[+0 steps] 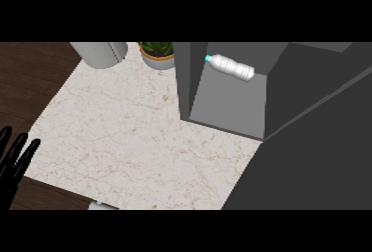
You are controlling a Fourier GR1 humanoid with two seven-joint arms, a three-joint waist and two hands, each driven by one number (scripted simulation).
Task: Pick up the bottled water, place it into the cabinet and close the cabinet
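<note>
One bottled water [232,66] lying on its side inside the cabinet [225,106], blue cap pointing toward the view's left, clear body angling down to the right — resting against the grey inner face of the open compartment, near its upper part. Touching no hand.

Cabinet: dark grey, standing on the right portion of the worktop [131,133], front showing open; a large dark panel [312,147] spreading across the view's right and lower right, likely its door, though not possible to tell for certain.

Worktop: pale marbled stone with faint brown veining, filling the middle of the view; dark wood flooring [29,74] showing beyond its left edge and at the lower left corner.

Left hand [15,152]: showing at the view's left edge, black fingers straight and pointing up, slightly spread, holding nothing — resting well apart from the bottled water and the cabinet. Only the fingers and part of the palm showing.

Right hand: not appearing anywhere in the view.

Further items along the far edge of the worktop: one potted plant [157,53] in a grey pot with green leaves, sitting just beside the cabinet's left wall; one pale grey cylindrical container [100,52] to the left of the plant, cut off by the top of the view.

Small pale object [102,205] peeking in at the worktop's near edge — too little showing to identify.
</note>
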